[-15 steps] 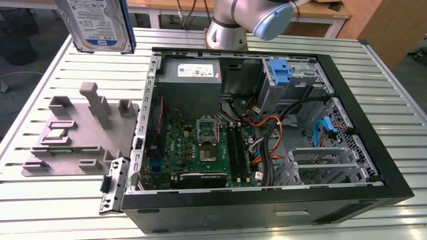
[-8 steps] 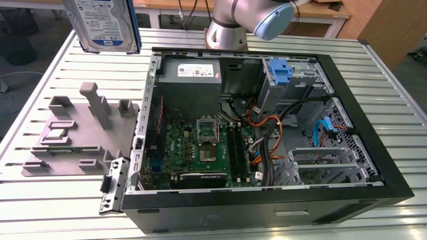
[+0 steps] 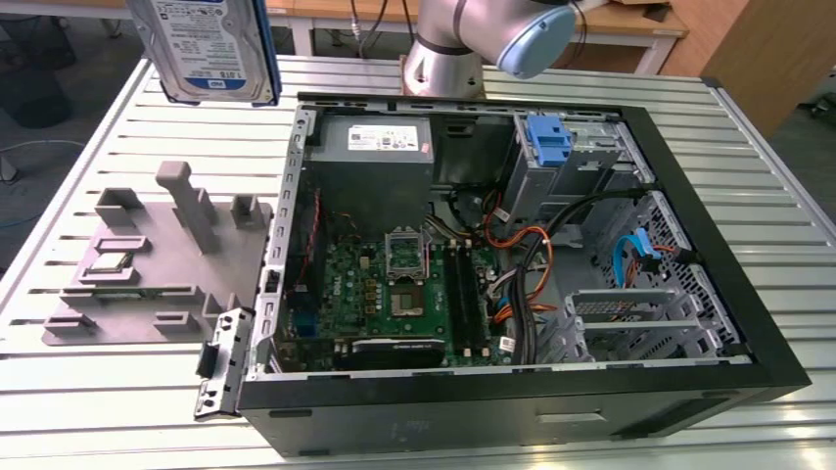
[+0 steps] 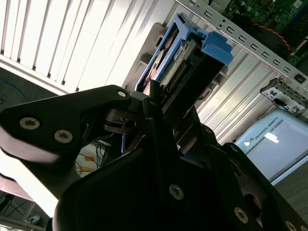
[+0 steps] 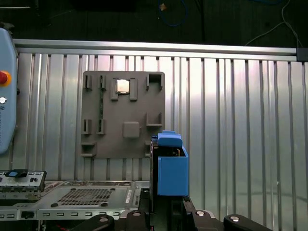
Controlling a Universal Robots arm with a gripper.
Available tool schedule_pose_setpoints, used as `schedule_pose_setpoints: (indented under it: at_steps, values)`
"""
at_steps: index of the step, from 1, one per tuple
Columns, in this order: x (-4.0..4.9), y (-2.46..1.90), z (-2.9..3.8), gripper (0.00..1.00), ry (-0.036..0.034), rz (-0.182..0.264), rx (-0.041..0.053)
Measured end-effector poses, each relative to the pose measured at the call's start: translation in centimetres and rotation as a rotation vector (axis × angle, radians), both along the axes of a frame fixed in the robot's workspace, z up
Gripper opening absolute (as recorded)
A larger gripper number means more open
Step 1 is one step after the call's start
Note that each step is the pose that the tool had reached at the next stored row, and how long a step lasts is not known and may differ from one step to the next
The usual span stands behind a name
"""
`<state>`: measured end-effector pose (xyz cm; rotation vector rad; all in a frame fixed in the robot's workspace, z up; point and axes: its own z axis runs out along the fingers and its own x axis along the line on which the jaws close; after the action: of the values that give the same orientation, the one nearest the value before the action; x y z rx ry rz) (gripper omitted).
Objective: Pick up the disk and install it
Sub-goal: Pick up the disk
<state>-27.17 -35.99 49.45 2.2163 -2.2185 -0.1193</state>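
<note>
The disk [image 3: 209,44], silver with a blue-and-white label and blue side rails, hangs upright in the air over the table's far corner at the exterior view's left, well above the surface. In both wrist views my gripper [image 4: 156,94] [image 5: 168,207] is shut on it. The disk [image 4: 180,57] sticks out beyond the black fingers, its blue rail and connector edge showing. In the first wrist view the disk's blue end [image 5: 171,166] faces the camera, over the slatted table beside the grey fixture plate [image 5: 122,115].
The open computer case [image 3: 457,411] lies on the slatted table, with its motherboard [image 3: 392,294], a grey power supply [image 3: 379,142] and a blue latch [image 3: 549,142] at the drive bay. The grey fixture plate [image 3: 157,264] lies at the exterior view's left. The arm's base [image 3: 451,54] stands behind the case.
</note>
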Motion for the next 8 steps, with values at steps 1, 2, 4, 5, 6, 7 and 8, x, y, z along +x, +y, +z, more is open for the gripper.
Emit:
schedule_pose_setpoints:
  at_steps: [1, 2, 4, 5, 6, 7, 8]
  values:
    - [0.0, 0.0, 0.0, 0.35, 0.0001, 0.0, 0.0]
    - [0.0, 0.0, 0.0, 0.35, 0.0, 0.0, 0.0]
    - [0.0, 0.0, 0.0, 0.35, 0.0, 0.0, 0.0]
    - [0.01, 0.0, 0.0, 0.35, 0.0001, 0.0, 0.0]
    - [0.06, 0.0, 0.0, 0.35, 0.0001, 0.0, 0.0]
    - [0.14, 0.0, 0.0, 0.35, 0.0001, 0.0, 0.0]
    - [0.22, 0.0, 0.0, 0.35, 0.0001, 0.0, 0.0]
